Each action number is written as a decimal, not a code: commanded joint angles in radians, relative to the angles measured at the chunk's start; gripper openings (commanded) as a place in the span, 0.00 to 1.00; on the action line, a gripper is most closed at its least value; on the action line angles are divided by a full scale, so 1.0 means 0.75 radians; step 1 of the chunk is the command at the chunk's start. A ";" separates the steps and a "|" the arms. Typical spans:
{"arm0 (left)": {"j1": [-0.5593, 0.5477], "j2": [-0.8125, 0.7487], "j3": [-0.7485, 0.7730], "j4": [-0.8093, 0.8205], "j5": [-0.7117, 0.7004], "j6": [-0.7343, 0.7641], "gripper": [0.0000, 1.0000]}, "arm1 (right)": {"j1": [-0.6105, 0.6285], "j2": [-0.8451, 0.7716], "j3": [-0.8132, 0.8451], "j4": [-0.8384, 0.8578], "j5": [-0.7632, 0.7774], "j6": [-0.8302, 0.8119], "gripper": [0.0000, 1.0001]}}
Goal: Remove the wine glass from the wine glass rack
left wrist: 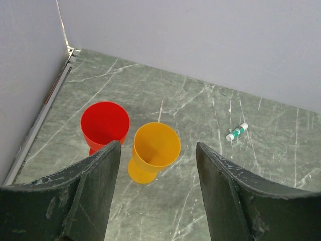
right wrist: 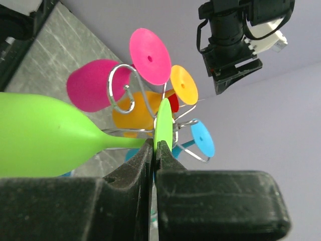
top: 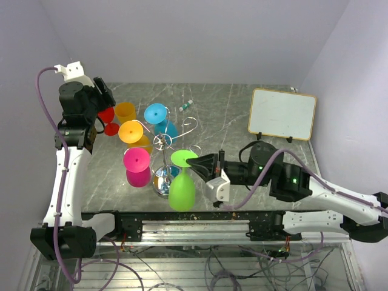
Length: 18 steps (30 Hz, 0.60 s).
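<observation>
Quick status from my end: the right tool (right wrist: 153,150) is squeezed fully closed on the thin edge of the green wine glass (right wrist: 45,135), right at its round foot. The glass hangs bowl-down on the rack (top: 162,145), lower middle of the top view, nearest the arm bases, with its stem sitting in one of the wire hooks.

The left tool (left wrist: 158,146) is wide open with nothing in it. It hangs over a red glass (left wrist: 104,123) and an orange glass (left wrist: 155,145) standing on the desk (left wrist: 210,115), upper left of the top view.

The glass looks like plastic to me, so probably light and stiff, not too breakable, but smooth and slippery. I reckon an edge pinch on the foot lets the bowl swing, so I'd slide it out along the hook slowly. The stem would be a safer hold.
</observation>
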<state>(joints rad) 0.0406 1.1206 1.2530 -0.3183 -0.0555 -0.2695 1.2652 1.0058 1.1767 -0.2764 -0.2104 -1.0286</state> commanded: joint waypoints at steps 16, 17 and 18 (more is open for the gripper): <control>-0.004 -0.118 0.390 -0.252 0.053 -0.132 0.77 | 0.007 -0.229 -0.055 0.106 0.334 1.175 0.00; -0.005 -0.122 0.441 -0.271 0.102 -0.146 0.77 | 0.008 -0.220 -0.025 0.098 0.381 1.218 0.00; -0.004 -0.118 0.493 -0.294 0.150 -0.160 0.77 | 0.007 -0.214 0.005 0.085 0.403 1.251 0.00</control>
<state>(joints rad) 0.0376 1.0683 1.4750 -0.4656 -0.0692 -0.3367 1.2655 0.8349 1.1011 -0.2176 -0.0120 -0.2783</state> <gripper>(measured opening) 0.767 0.017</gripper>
